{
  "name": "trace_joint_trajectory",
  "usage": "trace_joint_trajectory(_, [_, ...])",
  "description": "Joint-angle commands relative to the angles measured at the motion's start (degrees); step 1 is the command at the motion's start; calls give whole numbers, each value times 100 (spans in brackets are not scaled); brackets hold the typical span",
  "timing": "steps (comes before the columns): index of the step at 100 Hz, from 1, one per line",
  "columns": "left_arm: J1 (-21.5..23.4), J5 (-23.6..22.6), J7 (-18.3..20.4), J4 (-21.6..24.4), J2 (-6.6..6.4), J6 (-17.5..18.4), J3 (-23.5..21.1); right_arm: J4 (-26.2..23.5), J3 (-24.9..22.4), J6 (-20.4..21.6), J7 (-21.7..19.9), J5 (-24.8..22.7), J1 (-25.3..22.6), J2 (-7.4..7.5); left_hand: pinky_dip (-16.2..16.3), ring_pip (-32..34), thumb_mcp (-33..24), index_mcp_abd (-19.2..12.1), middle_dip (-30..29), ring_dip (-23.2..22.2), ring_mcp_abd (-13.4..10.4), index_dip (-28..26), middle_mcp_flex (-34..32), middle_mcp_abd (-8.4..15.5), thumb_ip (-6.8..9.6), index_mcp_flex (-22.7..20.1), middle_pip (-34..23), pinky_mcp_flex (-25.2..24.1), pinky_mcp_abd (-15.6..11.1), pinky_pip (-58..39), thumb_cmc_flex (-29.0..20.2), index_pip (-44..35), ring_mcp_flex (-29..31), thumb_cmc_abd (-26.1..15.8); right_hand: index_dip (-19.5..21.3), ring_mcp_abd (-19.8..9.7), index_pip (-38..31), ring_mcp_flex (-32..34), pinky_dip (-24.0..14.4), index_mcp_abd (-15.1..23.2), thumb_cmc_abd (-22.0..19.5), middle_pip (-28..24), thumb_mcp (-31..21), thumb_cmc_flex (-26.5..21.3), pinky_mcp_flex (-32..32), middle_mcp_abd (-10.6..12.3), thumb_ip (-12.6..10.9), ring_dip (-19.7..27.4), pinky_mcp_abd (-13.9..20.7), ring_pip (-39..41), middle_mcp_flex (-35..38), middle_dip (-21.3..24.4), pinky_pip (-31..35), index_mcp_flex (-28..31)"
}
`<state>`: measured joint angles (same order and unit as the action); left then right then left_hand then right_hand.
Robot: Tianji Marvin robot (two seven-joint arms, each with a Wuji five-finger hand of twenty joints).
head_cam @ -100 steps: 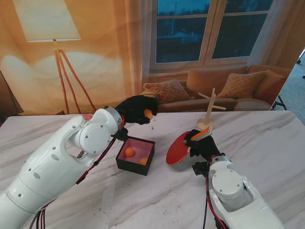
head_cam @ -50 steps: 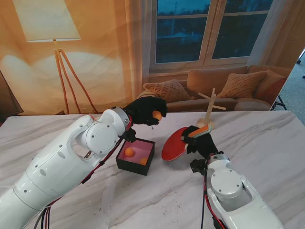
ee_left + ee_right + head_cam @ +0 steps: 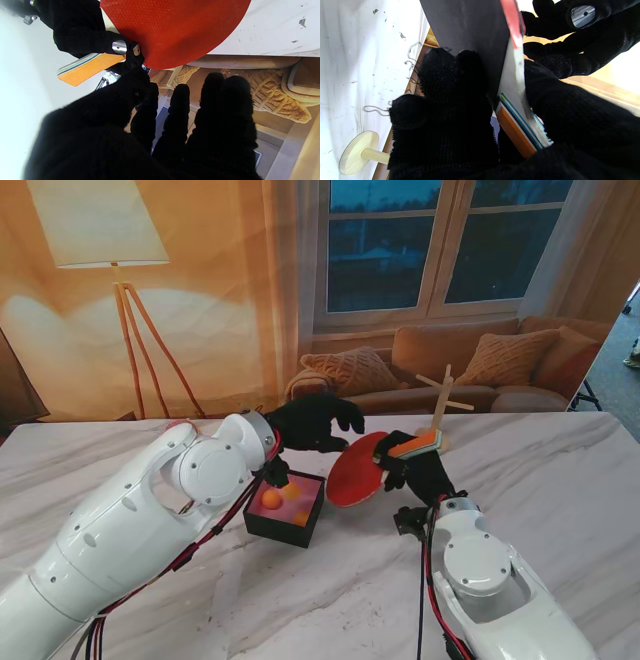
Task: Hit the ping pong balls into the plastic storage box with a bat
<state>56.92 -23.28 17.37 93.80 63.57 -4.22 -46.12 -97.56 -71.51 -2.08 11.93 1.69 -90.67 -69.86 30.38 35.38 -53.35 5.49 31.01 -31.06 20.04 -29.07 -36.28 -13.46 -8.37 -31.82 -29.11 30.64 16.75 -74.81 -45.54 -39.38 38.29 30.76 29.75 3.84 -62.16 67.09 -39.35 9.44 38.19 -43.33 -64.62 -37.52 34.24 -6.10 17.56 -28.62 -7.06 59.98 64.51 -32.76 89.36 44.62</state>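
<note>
Marble table (image 3: 560, 480) carries the black box (image 3: 285, 508), my landmark. My left hand (image 3: 315, 423) hovers just beyond the box, fingers spread, holding nothing. My right hand (image 3: 420, 472), right of the box, grips the bat (image 3: 358, 470) by its handle, red face toward the box. Inside the box lie three orange balls (image 3: 271, 498).

1. Behind your bench (image 3: 560, 480) you see a tan sofa (image 3: 450, 370) with knitted cushions (image 3: 345, 370).
2. A dark window (image 3: 440, 245) sits over it.
3. To your left, a lit floor lamp (image 3: 100, 225) warms the orange wall (image 3: 220, 310).
</note>
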Motion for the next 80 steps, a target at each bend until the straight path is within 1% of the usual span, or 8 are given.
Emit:
trace_joint_trajectory(1, [27, 42, 95, 9, -7, -49, -32, 35, 29, -15, -80, 14, 26, -19, 96, -4, 126, 64, -152, 53, 415, 48, -28, 15, 142, -125, 125, -179, -64, 93, 93, 88, -251, -87, 88, -343, -118, -207, -56, 113, -235, -90, -190, -301, -47, 413, -130, -75, 245, -190, 155, -83, -52, 296])
trace_joint_trajectory(24, [176, -221, 83, 45, -56, -68, -222, 226, 6, -117, -86, -179, 57, -9, 195, 80, 198, 52, -212, -78, 428, 2, 83, 64, 187, -102, 181, -602, 0, 197, 90, 173, -469, -168, 89, -326, -117, -205, -56, 94, -243, -90, -182, -308, -48, 404, -128, -80, 243, -186, 154, -90, -52, 297])
trace_joint_trajectory(42, [406, -560, 310, 213, -176, -25, -486, 276, -66, -113, -96, -257, 16, 5, 370, 102, 340, -14, -198, -279, 350, -53, 136, 149, 213, -65, 218, -1195, 10, 275, 181, 235, -758, -263, 91, -326, -117, -209, -57, 79, -247, -93, -177, -312, -54, 404, -129, -82, 238, -185, 155, -93, -53, 293])
trace_joint_trajectory(51, [554, -705, 406, 288, -226, -21, -639, 295, -95, -110, -102, -290, 3, 11, 380, 20, 489, -33, -145, -341, 254, -85, 159, 172, 184, -63, 208, -1534, 15, 486, 183, 244, -925, -304, 89, -329, -113, -208, -57, 75, -248, -92, -174, -313, -54, 396, -129, -83, 238, -183, 151, -93, -53, 286])
trace_joint_trajectory(53, [588, -729, 424, 304, -235, -29, -672, 299, -101, -111, -105, -297, 1, 13, 377, 10, 513, -28, -120, -359, 229, -96, 154, 103, 179, -73, 188, -1620, 20, 544, 182, 239, -956, -296, 89, -329, -113, -208, -57, 73, -249, -90, -175, -314, -54, 395, -130, -83, 238, -183, 147, -92, -53, 284])
trace_joint_trajectory(57, [659, -766, 471, 345, -254, -67, -739, 307, -113, -115, -115, -310, -1, 17, 380, 12, 553, -22, -6, -435, 194, -136, 171, 97, 153, -92, 110, -1783, 47, 669, 174, 227, -1008, -279, 89, -329, -113, -208, -57, 72, -254, -91, -174, -316, -56, 396, -130, -83, 238, -183, 147, -93, -53, 283])
trace_joint_trajectory(68, [863, -872, 552, 438, -294, -175, -926, 307, -144, -156, -171, -340, -13, 33, 361, -47, 666, -3, 71, -484, 153, -170, 274, 86, 111, -108, 123, -2020, 69, 813, 164, 231, -1134, -295, 86, -326, -109, -219, -58, 61, -258, -88, -165, -321, -62, 393, -130, -82, 238, -187, 138, -92, -55, 277])
trace_joint_trajectory(80, [1090, -967, 606, 528, -327, -261, -1140, 277, -176, -226, -232, -366, -43, 50, 283, -283, 842, 26, 75, -489, 188, -175, 497, 74, 173, -86, 322, -2331, 125, 1102, 245, 347, -1383, -429, 82, -318, -104, -233, -58, 47, -270, -82, -157, -332, -76, 379, -133, -81, 236, -192, 125, -90, -59, 265])
